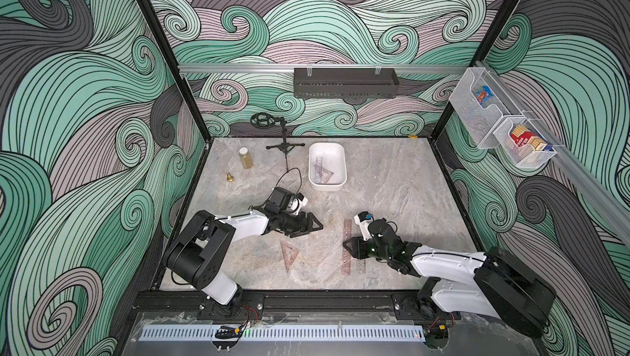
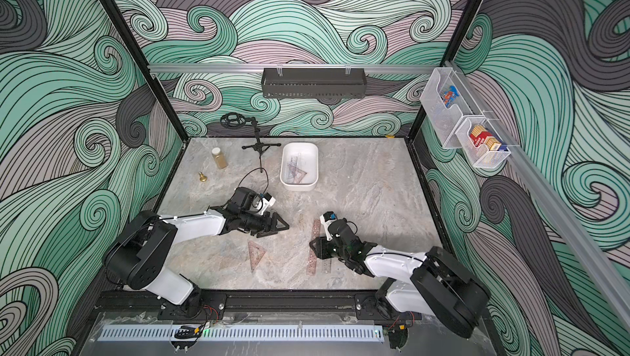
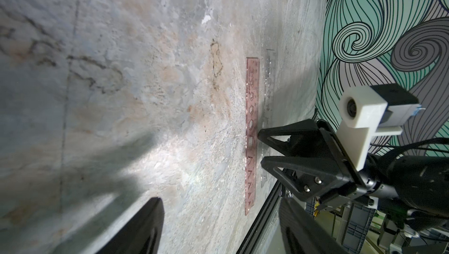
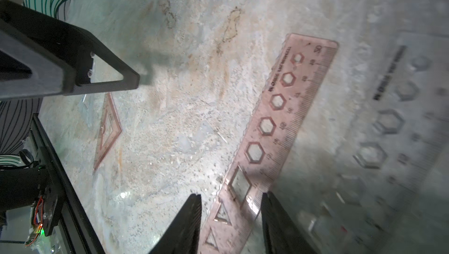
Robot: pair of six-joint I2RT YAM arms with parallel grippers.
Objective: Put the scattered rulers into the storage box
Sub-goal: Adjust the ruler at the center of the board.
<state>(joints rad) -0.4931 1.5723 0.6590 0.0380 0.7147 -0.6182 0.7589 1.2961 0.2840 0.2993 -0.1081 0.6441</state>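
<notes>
- Straddling the pink ruler (image 4: 286, 121) lying flat on the table (image 4: 170, 119): right gripper (image 4: 230, 194), jaws spread, not pinching it.
- left gripper (image 1: 315, 225) jaws spread, empty.
- clear ruler (image 4: 388, 123) just beside the pink one.
- storage box (image 1: 325, 186) at the back holds set squares (image 1: 324, 173).

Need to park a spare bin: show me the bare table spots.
Bare marble runs from the white plastic storage box to the right wall. Crowded front middle: pinkish-brown straight ruler, clear straight ruler, brownish triangular set square, left gripper, right gripper.
</notes>
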